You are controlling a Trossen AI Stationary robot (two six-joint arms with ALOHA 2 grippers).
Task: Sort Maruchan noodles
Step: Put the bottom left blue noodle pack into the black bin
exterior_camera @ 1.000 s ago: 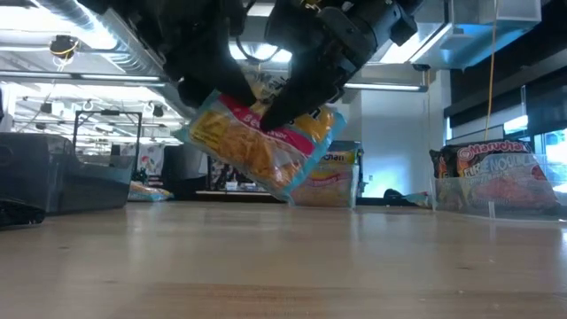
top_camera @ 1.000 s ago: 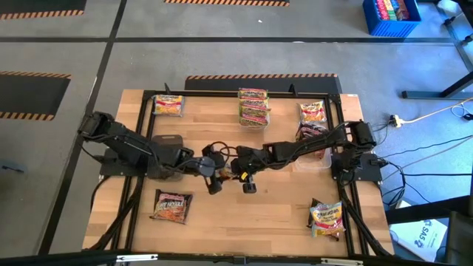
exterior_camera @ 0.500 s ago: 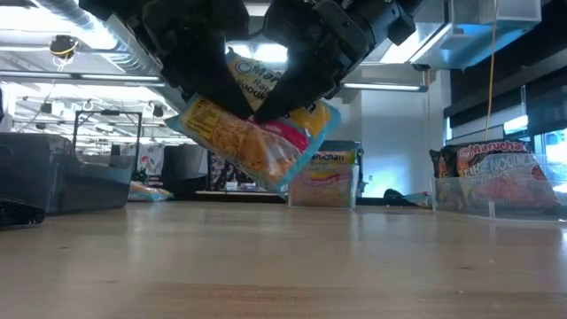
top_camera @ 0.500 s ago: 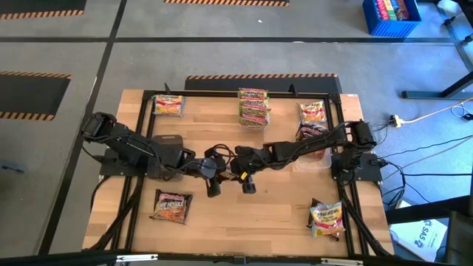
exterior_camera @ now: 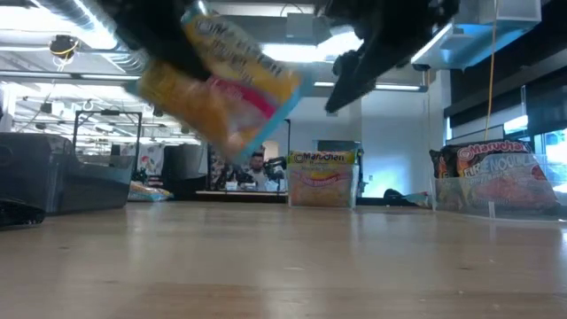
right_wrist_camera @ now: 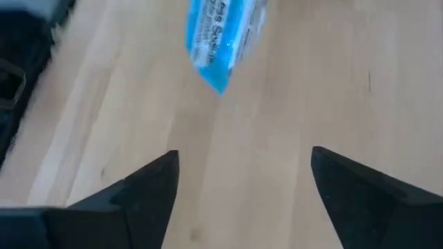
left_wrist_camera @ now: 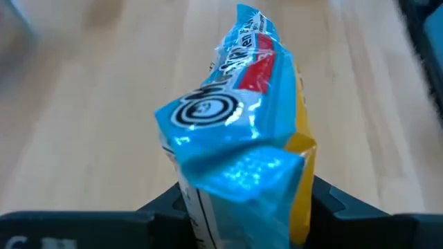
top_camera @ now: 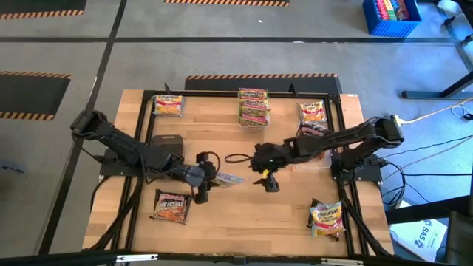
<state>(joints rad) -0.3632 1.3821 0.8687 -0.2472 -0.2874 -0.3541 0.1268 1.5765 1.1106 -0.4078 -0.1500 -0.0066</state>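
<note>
A yellow Maruchan noodles packet (top_camera: 227,178) with a pink band and blue ends hangs above the table's middle, with my left gripper (top_camera: 203,182) shut on it; the low view shows the packet (exterior_camera: 221,84) well above the wood. My right gripper (top_camera: 267,179) stands open just to the packet's right, touching nothing, and the packet's free end (right_wrist_camera: 223,38) lies ahead of its fingers. Other noodle packets lie flat: a dark brown one (top_camera: 171,206) near left, one (top_camera: 327,218) near right, one (top_camera: 168,105) far left, and a stack (top_camera: 253,107) at the far edge. My left gripper pinches the packet's crimped blue end (left_wrist_camera: 239,173) between its two fingers (left_wrist_camera: 166,204), one on each flat face. The fingers slant down from the table's left. The packet sticks out ahead of them toward the table's right, tilted and clear of the table.
Orange and dark packets (top_camera: 313,113) sit in a clear tub (exterior_camera: 496,190) at the far right. A black block (top_camera: 168,142) stands by the left arm, and a cable (top_camera: 235,157) loop sticks out from my right gripper over mid-table. Bare wood (top_camera: 244,222) stretches along the near edge.
The packet has passed from my right gripper to my left. My left gripper shut on it and drew it toward the table's left and slightly nearer, still clear of the table. My right gripper opened, let go and pulled back toward the table's right edge.
</note>
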